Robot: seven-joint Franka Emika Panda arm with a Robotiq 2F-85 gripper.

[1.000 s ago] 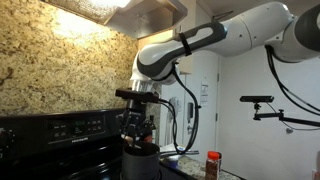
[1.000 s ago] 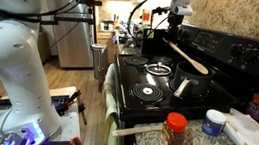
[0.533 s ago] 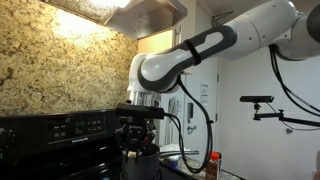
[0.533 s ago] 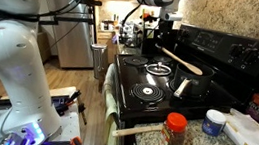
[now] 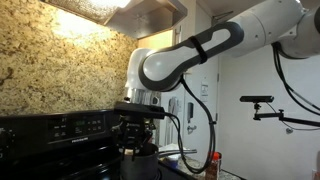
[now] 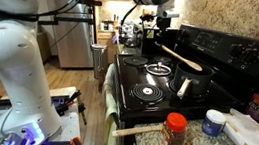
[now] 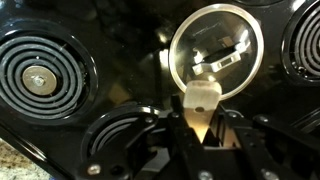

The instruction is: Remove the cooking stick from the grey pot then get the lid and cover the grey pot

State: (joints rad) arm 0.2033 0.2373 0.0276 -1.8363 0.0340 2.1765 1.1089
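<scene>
The black stove (image 6: 135,119) fills most of the exterior view that looks along it, its coil burners bare, and my arm (image 5: 190,55) bends down over it from above. The grey pot (image 6: 192,87) stands on a back burner of the stove, upright and uncovered; in an exterior view it shows as a dark cylinder (image 5: 140,165) straight under my tool. The stick (image 6: 184,60) is out of the pot, held in the air at a slant, its far end above the pot and apart from it. My gripper (image 6: 161,36) is closed on the stick's near end, over the back of the stove. In the wrist view the fingers (image 7: 186,140) pinch the pale wood and its flat tip (image 7: 203,98) pokes out toward a shiny round thing (image 7: 225,40) between the burners. That is the clear glass lid lying on the stove. A small red-capped bottle (image 6: 173,134) stands on the speckled counter in front of the stove, well apart from the pot
</scene>
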